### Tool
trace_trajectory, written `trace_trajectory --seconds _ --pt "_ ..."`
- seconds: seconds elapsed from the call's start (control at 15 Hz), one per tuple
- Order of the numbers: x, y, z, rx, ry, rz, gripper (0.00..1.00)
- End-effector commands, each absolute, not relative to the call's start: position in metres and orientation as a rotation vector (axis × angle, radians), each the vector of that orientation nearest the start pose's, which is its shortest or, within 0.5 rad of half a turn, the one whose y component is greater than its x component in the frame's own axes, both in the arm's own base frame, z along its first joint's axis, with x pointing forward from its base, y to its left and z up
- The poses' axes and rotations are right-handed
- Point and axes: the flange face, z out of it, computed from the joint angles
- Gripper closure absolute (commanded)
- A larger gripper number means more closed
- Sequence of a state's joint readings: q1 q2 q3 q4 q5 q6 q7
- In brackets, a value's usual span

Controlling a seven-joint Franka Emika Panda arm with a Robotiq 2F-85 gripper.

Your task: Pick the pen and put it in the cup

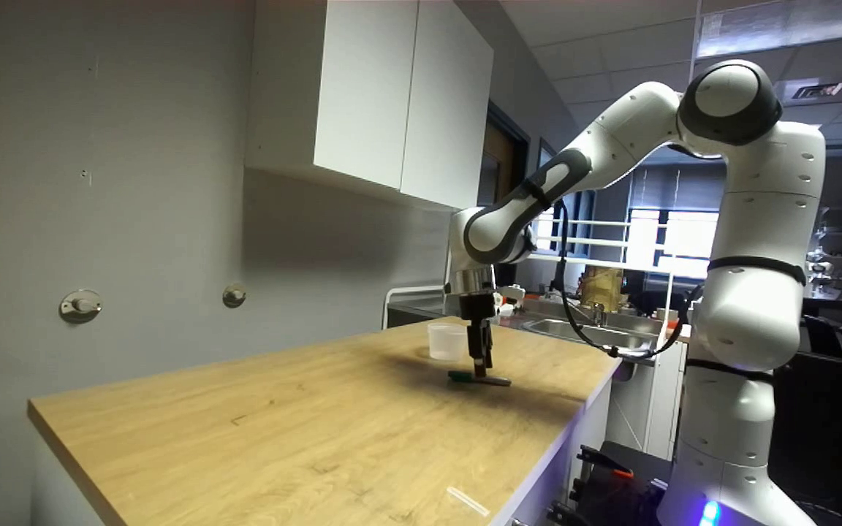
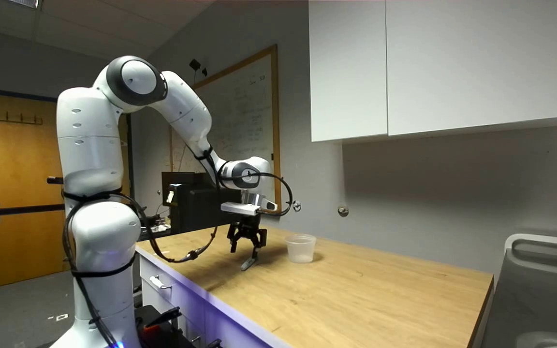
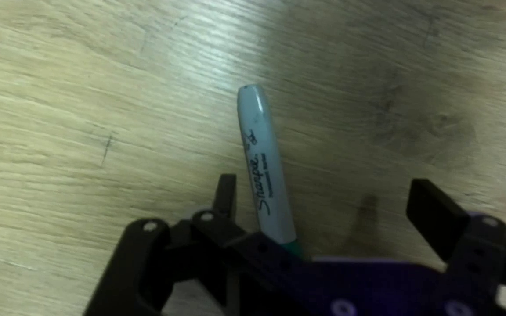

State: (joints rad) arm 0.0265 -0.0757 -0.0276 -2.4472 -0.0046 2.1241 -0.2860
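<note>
The pen is a grey marker with a green cap. It lies flat on the counter, seen in both exterior views [image 1: 495, 380] [image 2: 248, 264] and in the wrist view [image 3: 267, 171]. My gripper [image 3: 325, 201] is open and points down over the pen. In the wrist view the pen passes between the fingers, close to the left finger and far from the right one. The cap's end is hidden behind the gripper. The gripper also shows low over the counter in both exterior views [image 1: 484, 364] [image 2: 244, 250]. The translucent cup [image 1: 446, 342] [image 2: 300, 249] stands upright beside the gripper, out of the wrist view.
The wooden counter [image 1: 304, 424] runs along a grey wall. White cabinets [image 1: 370, 95] hang above it. A thin white strip [image 1: 468, 502] lies near the counter's front edge. A sink [image 1: 589, 332] is beyond the far end. A grey surface [image 2: 535, 290] stands past the counter's end.
</note>
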Motion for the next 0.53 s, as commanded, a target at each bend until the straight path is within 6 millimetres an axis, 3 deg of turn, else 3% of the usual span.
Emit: trace_trajectory --seconds 0.0,0.07,0.47 --pt "0.459 0.005 0.304 -3.040 -0.504 0.414 0.12" --pt "0.461 0.005 0.301 -3.041 -0.508 0.419 0.25" --pt "0.469 0.005 0.298 -3.041 -0.511 0.439 0.73"
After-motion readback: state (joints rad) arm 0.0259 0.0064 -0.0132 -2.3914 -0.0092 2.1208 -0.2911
